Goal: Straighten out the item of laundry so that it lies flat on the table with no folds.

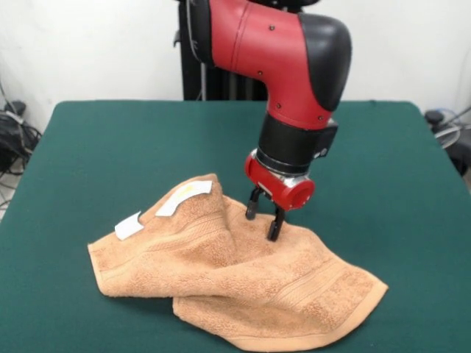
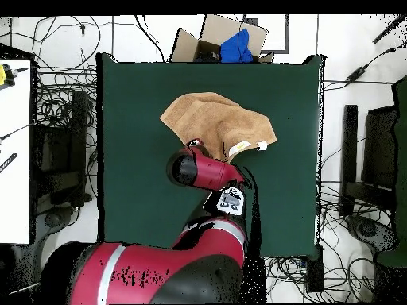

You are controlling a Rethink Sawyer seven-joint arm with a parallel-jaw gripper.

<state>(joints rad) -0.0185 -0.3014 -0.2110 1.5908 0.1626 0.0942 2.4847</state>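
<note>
The item of laundry (image 1: 243, 283), an orange-tan towel, lies rumpled on the near half of the green table (image 1: 110, 147). Its left part is folded over and raised in a ridge. Two white label tags (image 1: 184, 197) show on that left part. My gripper (image 1: 264, 217) points down at the towel's far edge, just right of the ridge. It is open, and its black fingertips (image 1: 275, 229) rest at the cloth. From overhead the towel (image 2: 215, 119) spreads across the far middle of the table (image 2: 135, 159), and the red wrist (image 2: 195, 169) hides the gripper.
Bare green cloth surrounds the towel on the left, far and right sides in the overhead view. Beyond the table's far edge sits a cardboard box (image 2: 230, 36) holding something blue. Cables litter the floor, a white surface (image 2: 16, 151) stands to the left, and dark equipment (image 2: 374, 159) to the right.
</note>
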